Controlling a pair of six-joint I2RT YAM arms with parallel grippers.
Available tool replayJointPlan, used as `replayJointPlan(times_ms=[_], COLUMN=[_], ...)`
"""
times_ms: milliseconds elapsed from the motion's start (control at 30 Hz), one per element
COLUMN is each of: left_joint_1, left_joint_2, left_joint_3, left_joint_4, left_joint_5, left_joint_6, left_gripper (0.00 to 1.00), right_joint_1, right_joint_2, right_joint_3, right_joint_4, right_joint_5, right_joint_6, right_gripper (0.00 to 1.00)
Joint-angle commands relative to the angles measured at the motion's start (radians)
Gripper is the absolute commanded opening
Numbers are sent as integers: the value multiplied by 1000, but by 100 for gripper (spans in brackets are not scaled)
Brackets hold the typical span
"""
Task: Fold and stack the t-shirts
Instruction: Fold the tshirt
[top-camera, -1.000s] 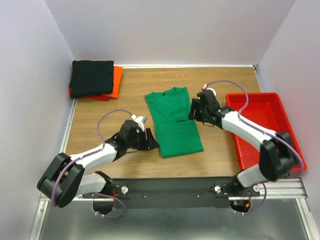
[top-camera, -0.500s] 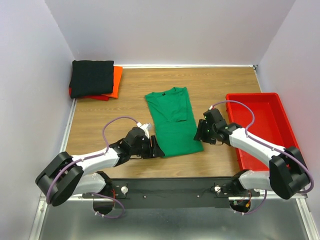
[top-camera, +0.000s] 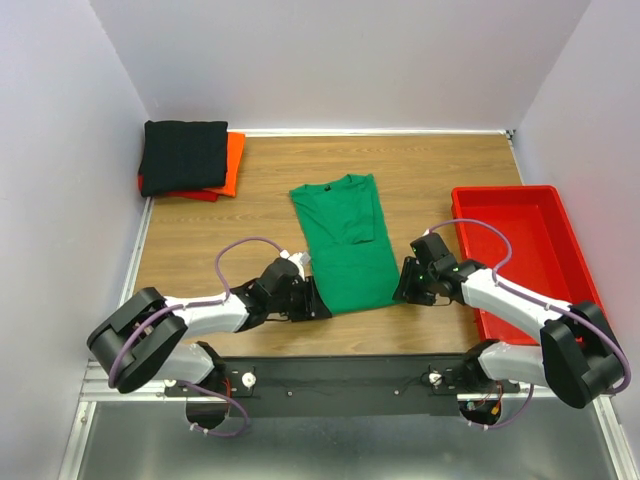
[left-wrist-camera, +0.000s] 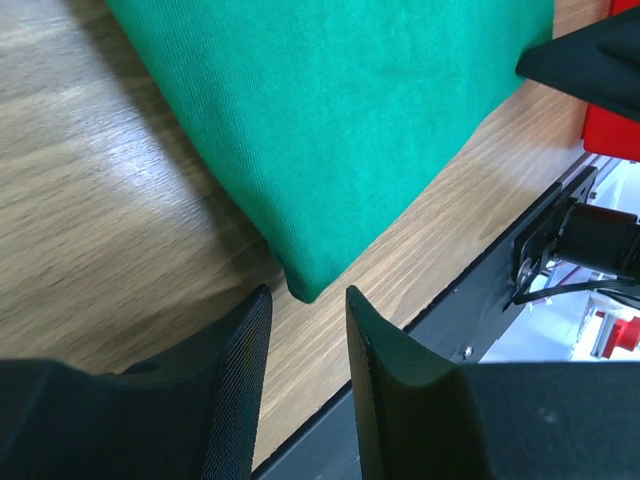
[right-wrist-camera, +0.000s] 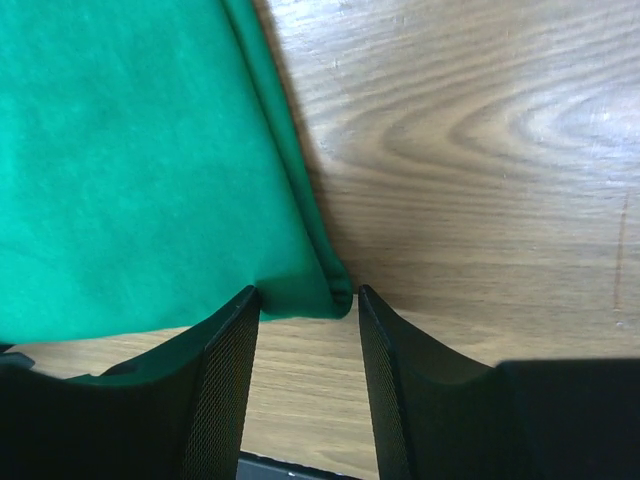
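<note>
A bright green t-shirt (top-camera: 345, 245) lies flat mid-table, sleeves folded in, collar toward the back. My left gripper (top-camera: 318, 300) sits low at its near left corner. In the left wrist view that gripper (left-wrist-camera: 308, 296) is open, and the green corner (left-wrist-camera: 350, 120) ends right at the mouth of the gap. My right gripper (top-camera: 403, 290) is at the near right corner. Seen from the right wrist, it (right-wrist-camera: 308, 292) is open and straddles the folded corner of the shirt (right-wrist-camera: 130, 180). A folded black t-shirt (top-camera: 183, 155) rests on an orange-red one (top-camera: 232, 160) at the back left.
A red plastic tray (top-camera: 505, 190) stands along the right side, close to my right arm. The black mounting rail (top-camera: 340, 375) runs just in front of both grippers at the near table edge. White walls enclose the left, back and right.
Both grippers have travelled toward the near edge along the green shirt's sides, down to its near corners. Their jaws have narrowed. The shirts have not moved.
</note>
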Motion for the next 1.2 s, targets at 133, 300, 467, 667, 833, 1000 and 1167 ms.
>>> replayJointPlan(times_ms=[133, 300, 467, 667, 833, 1000, 1167], left_joint_1=[-8, -8, -9, -8, -9, -9, -9], left_joint_2=[34, 43, 68, 82, 71, 5, -114], left_joint_3=[7, 12, 21, 34, 55, 73, 44], left_joint_4=[43, 49, 63, 63, 13, -104, -265], left_joint_5=[-48, -68, -68, -68, -60, -55, -22], left_joint_6=[-13, -11, -8, -2, 12, 55, 81], left_gripper=[42, 42, 42, 37, 18, 4, 0], right_joint_1=[0, 0, 0, -2, 17, 119, 240], right_joint_2=[-13, -7, 4, 12, -1, -30, -108], right_joint_3=[-16, -34, -52, -54, -49, -42, -63], right_joint_4=[-13, 14, 41, 65, 68, 64, 25], right_joint_5=[-14, -16, -18, -42, -90, -117, -111], right_joint_6=[27, 38, 41, 46, 38, 73, 136], right_gripper=[51, 51, 49, 34, 13, 1, 0])
